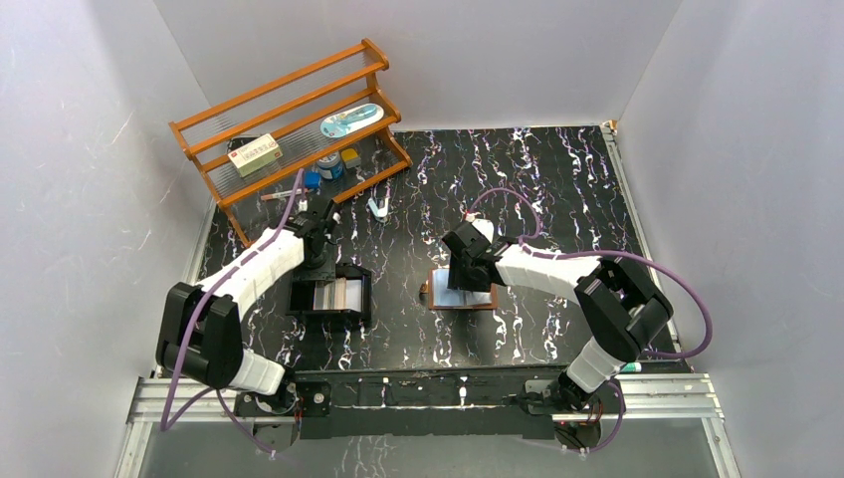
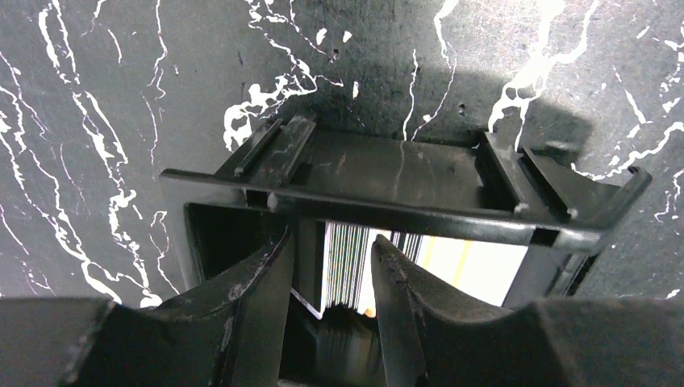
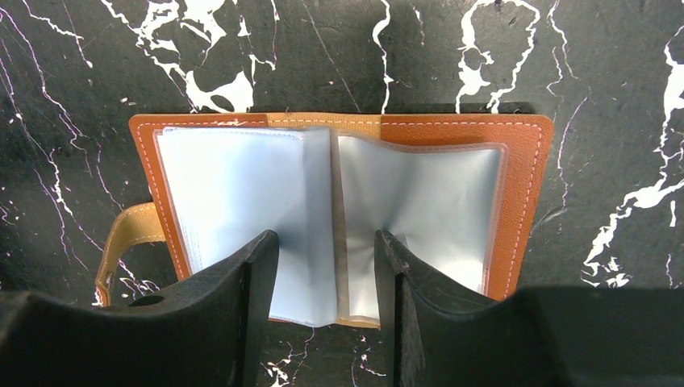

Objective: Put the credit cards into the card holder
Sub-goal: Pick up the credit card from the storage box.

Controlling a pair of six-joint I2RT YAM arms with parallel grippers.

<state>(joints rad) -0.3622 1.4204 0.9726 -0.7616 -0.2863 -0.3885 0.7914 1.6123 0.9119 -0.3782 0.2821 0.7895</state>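
The credit cards [image 2: 348,262] stand on edge as a stack inside a shallow black tray [image 2: 387,211]; a white and yellow card face [image 2: 476,266] shows behind them. In the top view the cards [image 1: 334,295] are pale strips in the tray [image 1: 364,295]. My left gripper [image 2: 329,246] is open inside the tray, with its right finger over the stack. The card holder [image 3: 528,161], orange-brown leather, lies open on the table with its pale pockets [image 3: 234,185] facing up. My right gripper [image 3: 327,242] is open, and its fingers rest on the pockets either side of the spine.
The holder's strap [image 3: 129,234] sticks out on its left. A wooden rack [image 1: 289,110] at the back left holds a box and a blue-white item. Small pots and a white clip [image 1: 378,207] lie in front of it. The table is black marble-pattern.
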